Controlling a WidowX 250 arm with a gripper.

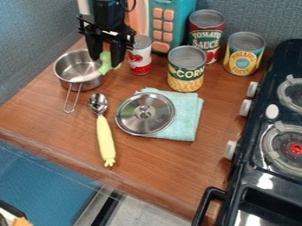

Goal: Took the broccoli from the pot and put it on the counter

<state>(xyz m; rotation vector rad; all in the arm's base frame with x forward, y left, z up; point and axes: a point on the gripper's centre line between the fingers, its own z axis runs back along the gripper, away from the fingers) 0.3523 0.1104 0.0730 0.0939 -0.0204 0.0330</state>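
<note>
One stove point(243, 187), four cans point(186, 73), one broccoli point(106, 66) (gripped)

My black arm point(109, 12) comes in from the top, upper left of centre, and my claw point(107, 60) hangs straight down, its two fingers a little apart (a snug pinch, I believe, though the contact is partly hidden).

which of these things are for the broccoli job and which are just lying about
For the job:
- broccoli, between the fingers of the gripper
- metal pot
- wooden counter

Just lying about:
- spoon
- lid on the folded cloth
- four cans
- stove
</note>
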